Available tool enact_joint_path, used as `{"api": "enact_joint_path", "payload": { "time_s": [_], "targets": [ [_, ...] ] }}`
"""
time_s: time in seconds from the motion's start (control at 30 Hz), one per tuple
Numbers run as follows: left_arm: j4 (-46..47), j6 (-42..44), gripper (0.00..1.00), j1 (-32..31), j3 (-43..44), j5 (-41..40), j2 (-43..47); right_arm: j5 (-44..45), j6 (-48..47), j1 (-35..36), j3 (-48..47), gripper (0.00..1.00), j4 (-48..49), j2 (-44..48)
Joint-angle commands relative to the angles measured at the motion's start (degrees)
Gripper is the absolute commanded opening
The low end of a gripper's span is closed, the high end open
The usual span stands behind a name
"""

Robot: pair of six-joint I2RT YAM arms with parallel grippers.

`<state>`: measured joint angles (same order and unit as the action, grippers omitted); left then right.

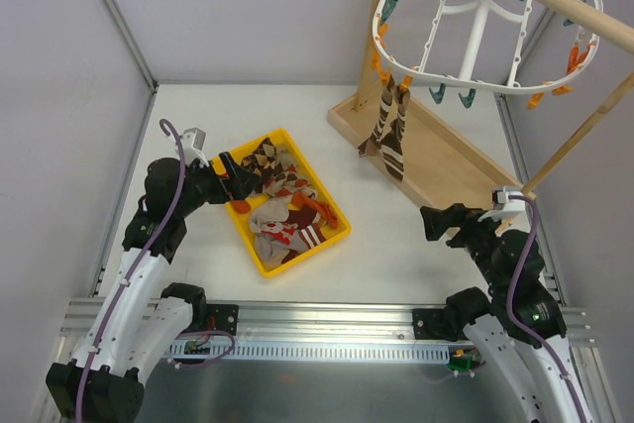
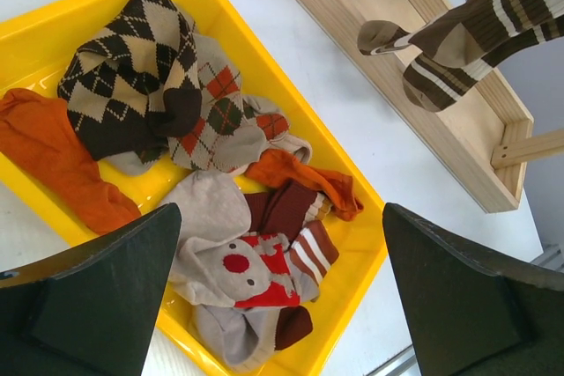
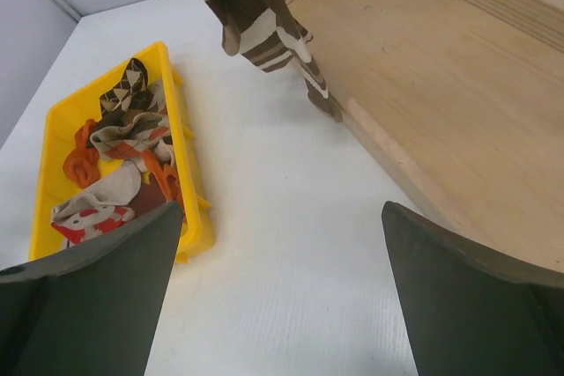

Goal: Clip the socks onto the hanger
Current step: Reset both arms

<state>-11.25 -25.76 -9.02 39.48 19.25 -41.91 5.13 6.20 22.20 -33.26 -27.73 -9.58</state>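
Above the white table (image 1: pixel 416 264), striped socks (image 1: pixel 391 136) hang toes-down from the hanger (image 1: pixel 478 37); left gripper (image 2: pixel 282 297) and right gripper (image 3: pixel 282 297) spread wide.

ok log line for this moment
left jaws open, empty, over yellow tray | right jaws open, empty, above table | two striped socks hanging from hanger | loose socks piled in tray

White tabletop (image 1: pixel 396 255), pale grey walls (image 1: pixel 248 7), aluminium frame posts (image 1: pixel 116 12), even light
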Motion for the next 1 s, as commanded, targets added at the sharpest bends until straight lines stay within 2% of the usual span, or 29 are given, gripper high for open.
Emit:
{"api": "enact_joint_path", "payload": {
  "time_s": [0.0, 0.2, 0.57, 0.8, 0.97],
  "targets": [
    [1.6, 1.7, 0.99, -0.2, 2.0, -0.4, -0.2, 2.5, 0.0, -0.2, -3.9, 1.0, 2.2, -1.8],
    [1.6, 1.1, 0.99, -0.2, 3.4, 0.3, -1.7, 4.5, -0.9, -0.2, -5.2, 0.97, 2.0, -2.9],
    [2.5, 1.0, 0.98, -0.3, 8.8, 8.3, -7.6, 1.1, -5.5, -0.2, -7.6, 0.97, 2.8, -5.8],
    [4.6, 0.5, 0.99, -0.7, 9.5, 6.8, -8.8, -1.2, -8.0, -0.1, -12.3, 0.97, 1.4, -11.3],
    [4.8, -0.2, 0.98, -0.7, 8.8, 6.2, -8.9, 0.3, -6.4, -0.2, -12.4, 0.97, 1.8, -10.7]
  ]
}}
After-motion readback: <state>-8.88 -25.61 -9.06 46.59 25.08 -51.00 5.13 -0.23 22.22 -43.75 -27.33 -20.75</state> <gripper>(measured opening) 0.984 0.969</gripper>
